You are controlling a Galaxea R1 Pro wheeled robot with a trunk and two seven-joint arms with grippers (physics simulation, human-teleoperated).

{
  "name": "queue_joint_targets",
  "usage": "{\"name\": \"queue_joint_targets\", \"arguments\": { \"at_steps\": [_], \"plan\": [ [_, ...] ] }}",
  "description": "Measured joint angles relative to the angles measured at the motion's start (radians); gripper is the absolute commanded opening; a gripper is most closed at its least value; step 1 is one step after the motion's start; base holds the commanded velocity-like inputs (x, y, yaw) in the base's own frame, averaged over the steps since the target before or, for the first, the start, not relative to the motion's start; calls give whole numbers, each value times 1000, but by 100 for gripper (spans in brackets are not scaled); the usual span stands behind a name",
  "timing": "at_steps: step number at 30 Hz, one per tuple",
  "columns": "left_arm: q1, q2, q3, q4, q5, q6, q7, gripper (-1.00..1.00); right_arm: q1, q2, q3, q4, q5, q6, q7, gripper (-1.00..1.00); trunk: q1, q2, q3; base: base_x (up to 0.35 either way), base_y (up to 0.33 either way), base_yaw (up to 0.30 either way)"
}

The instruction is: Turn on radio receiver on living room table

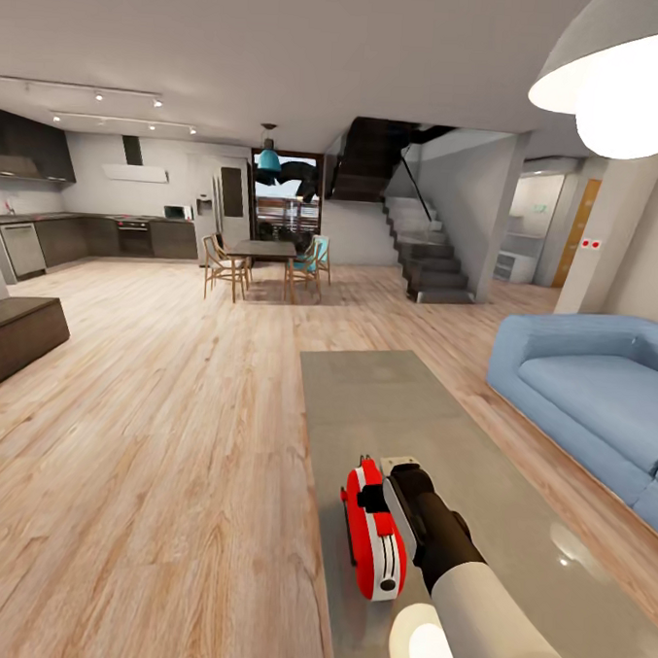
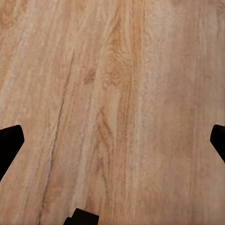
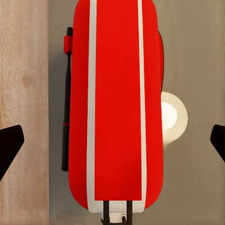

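Note:
The radio receiver (image 1: 373, 531) is a slim red box with white trim, standing on edge near the left side of the long grey glossy table (image 1: 383, 400). My right arm (image 1: 437, 545) reaches down just beside and above it. In the right wrist view the radio's (image 3: 117, 103) narrow red top with two white stripes lies straight below my right gripper (image 3: 112, 140). The dark fingertips (image 3: 11, 143) are spread wide on either side and touch nothing. A black antenna (image 3: 67, 98) runs along one side of the radio. My left gripper (image 2: 112, 140) is open over bare wood floor.
A blue sofa (image 1: 598, 384) runs along the table's right side, under a white pendant lamp (image 1: 626, 84). Light plank floor (image 1: 167, 436) spreads to the left, with a dark low bench (image 1: 12, 334) at its edge. Far back stand a dining table with chairs (image 1: 261, 252), the kitchen (image 1: 81, 236) and stairs (image 1: 426, 257).

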Motion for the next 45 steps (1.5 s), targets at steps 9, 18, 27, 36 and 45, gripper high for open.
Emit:
{"name": "queue_joint_targets", "arguments": {
  "at_steps": [9, 18, 27, 36, 45],
  "plan": [
    [0, 0, 0, 0, 0, 1, 0, 100, 0, 0, 0, 0, 0, 0, 1, 100, 4, -7, -3, 0, 0, 0],
    [0, 0, 0, 0, 0, 0, 0, 100, 0, 1, 0, 0, 0, 0, 1, 100, 31, -56, -25, 0, 0, 0],
    [0, 0, 0, 0, 0, 2, -1, 100, 0, 0, 0, 0, 0, 0, 2, 100, 31, -56, -25, 0, 0, 0],
    [0, 0, 0, 0, 0, 2, 0, 100, 0, 0, 0, 1, 0, 0, 1, 100, 54, -98, -44, 0, 0, 0],
    [0, 0, 0, 0, 0, 2, -1, 100, 0, 0, 0, 2, 0, 0, 1, 100, 65, -119, -53, 0, 0, 0]
  ]
}}
